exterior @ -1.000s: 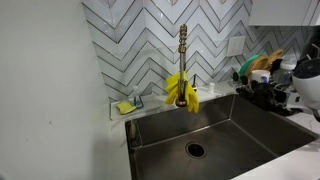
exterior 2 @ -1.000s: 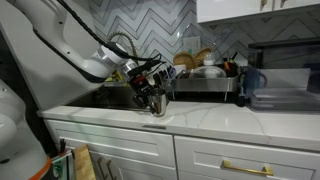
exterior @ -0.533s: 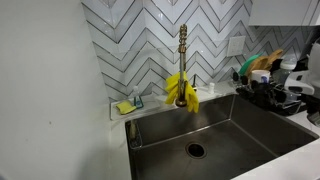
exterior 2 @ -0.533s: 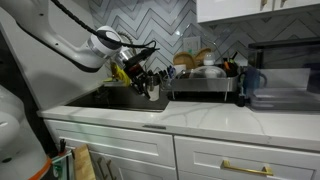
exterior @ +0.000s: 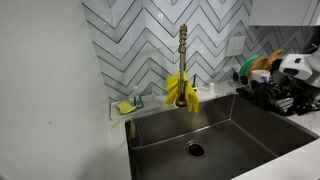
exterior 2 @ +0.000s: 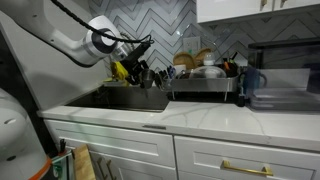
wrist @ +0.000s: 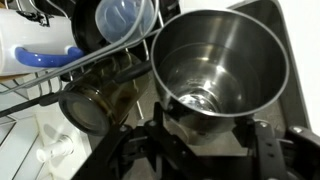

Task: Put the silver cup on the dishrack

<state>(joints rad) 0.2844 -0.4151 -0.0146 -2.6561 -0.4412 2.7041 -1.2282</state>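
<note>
The jaws are fairly wide open around the silver cup (wrist: pixel 220 60), held in the air. Just beside them is the dishrack (wrist: pixel 115 70), already full of dishes (wrist: pixel 122 18). I judge: lifting done, placing and release remain.

A white stone bench (exterior 2: pixel 200 118) tops white cabinets and surrounds a deep stainless-steel sink (exterior: pixel 235 125) set down into it, with a round drain (exterior: pixel 195 150) in the sink's floor. On the narrow ledge behind the sink stands a tall brass tap (exterior: pixel 183 50) with yellow rubber gloves (exterior: pixel 182 92) draped over it. Along the same ledge sits a small clear sponge tray (exterior: pixel 136 103) holding a yellow sponge (exterior: pixel 124 108). Just beside the sink, the low silver steel dishrack (exterior: pixel 262 98) rests on the bench, crowded with dishes. In an exterior view, a blue jug (exterior 2: pixel 250 82) stands past the rack, beside a dark boxy appliance (exterior 2: pixel 290 80).
</note>
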